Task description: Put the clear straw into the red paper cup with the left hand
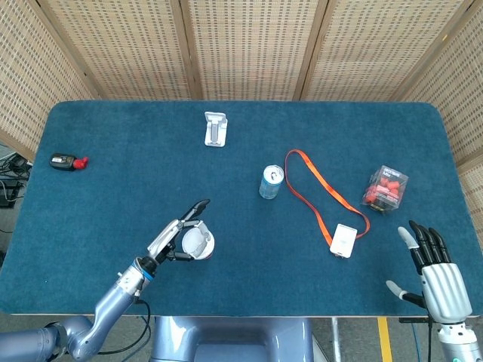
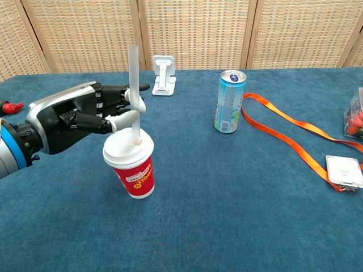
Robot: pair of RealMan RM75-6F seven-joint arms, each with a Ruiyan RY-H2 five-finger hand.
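Careful: your left hand [image 2: 76, 116] pinches the clear straw [image 2: 134, 90], its tip through the lid of the red paper cup [image 2: 131, 167], which tilts toward ten o'clock. Sideways pressure could topple it. Your right hand [image 1: 439, 277] idles, fingers spread.

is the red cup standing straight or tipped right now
Tipped slightly: in the chest view the red paper cup leans left, its lid off level, while the left hand pinches the clear straw entering the lid.

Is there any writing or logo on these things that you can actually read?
Red cup: a white label with yellow print, too blurred to read.
Can: small print on the side, too small to read.
Nothing legible on the badge, the white stand or the clear box.
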